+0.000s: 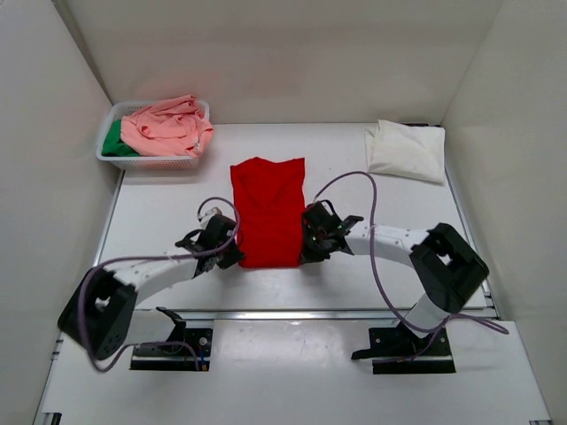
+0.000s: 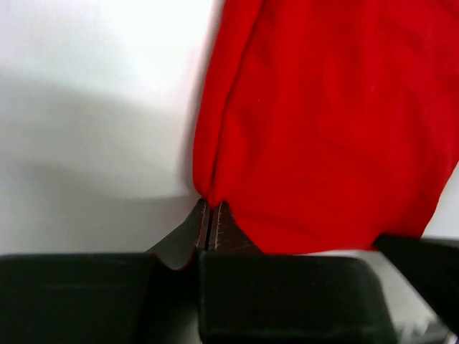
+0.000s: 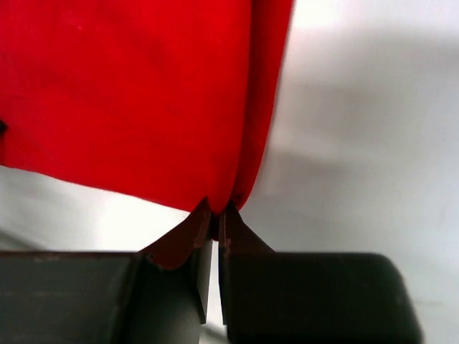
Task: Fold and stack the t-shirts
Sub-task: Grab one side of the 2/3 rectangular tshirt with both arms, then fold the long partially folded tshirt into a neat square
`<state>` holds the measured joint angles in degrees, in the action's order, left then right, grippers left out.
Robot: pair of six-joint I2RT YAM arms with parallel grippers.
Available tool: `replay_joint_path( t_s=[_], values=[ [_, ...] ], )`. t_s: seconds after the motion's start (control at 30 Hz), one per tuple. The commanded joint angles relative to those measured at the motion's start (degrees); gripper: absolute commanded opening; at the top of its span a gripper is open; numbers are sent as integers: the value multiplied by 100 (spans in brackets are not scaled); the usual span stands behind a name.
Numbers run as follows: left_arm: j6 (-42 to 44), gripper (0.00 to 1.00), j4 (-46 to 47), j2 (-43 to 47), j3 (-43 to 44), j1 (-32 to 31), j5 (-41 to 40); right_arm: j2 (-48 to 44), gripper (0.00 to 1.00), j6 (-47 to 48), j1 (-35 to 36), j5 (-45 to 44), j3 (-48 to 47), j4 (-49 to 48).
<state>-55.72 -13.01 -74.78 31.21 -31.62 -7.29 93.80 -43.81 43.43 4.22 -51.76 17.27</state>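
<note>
Centre frame: bright red cloth t-shirt (image 1: 268,208), folded narrow. Left gripper (image 2: 210,211) pinched tight on its lower-left corner, right gripper (image 3: 217,215) pinched tight on lower-right.

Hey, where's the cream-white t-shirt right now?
In the top view, the cream-white t-shirt lies at the far right corner of the table, apart from the red t-shirt at centre and opposite the basket at far left.
</note>
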Motion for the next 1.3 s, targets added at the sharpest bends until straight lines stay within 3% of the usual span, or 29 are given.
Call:
replay_joint_path(
  t_s=[0.0, 0.13, 0.2, 0.37, 0.6, 0.7, 0.87, 0.97, 1.03, 1.07, 1.17, 1.27],
  values=[
    [-292, 0, -1151, 1325, -572, -556, -1, -802, 0, -161, 381, 17, 535, 589],
    [-1325, 0, -1473, 2731, -1447, -1140, 232, -1687, 0, -337, 786, 127, 1047, 614],
    [-1555, 0, -1786, 3448, -1489, -1318, -28, -2036, 0, -473, 992, 200, 1350, 534],
    [-889, 0, -1884, 3849, -529, -424, 7, -2535, 0, -176, 602, 356, 879, 717],
    [141, 0, -959, 2065, 1174, 597, 262, -1421, 0, 1001, -909, 1013, -1287, 1075],
    [188, 0, -167, 1152, 1479, 1224, 564, -560, 0, 1337, -1467, 1282, -2167, 930],
    [444, 2, 541, -717, 2392, 1699, 86, 1457, 0, 1739, -2158, 1619, -3987, 850],
    [487, 35, 745, -2148, 3314, 2037, 561, 2860, 12, 1988, -2225, 1344, -5705, 1554],
    [503, 49, 700, -3021, 4254, 2298, 1157, 3825, 42, 2074, -2207, 804, -6769, 2139],
    [501, 55, 588, -3246, 4538, 2344, 1339, 4084, 50, 2083, -2216, 641, -7319, 2462],
    [606, 58, 604, -3230, 4537, 2362, 1154, 4353, 71, 2144, -2181, 225, -7751, 2782],
    [563, 63, 1099, -2543, 3745, 2271, 881, 3795, 75, 2152, -2130, 75, -6721, 2265]
  ],
)
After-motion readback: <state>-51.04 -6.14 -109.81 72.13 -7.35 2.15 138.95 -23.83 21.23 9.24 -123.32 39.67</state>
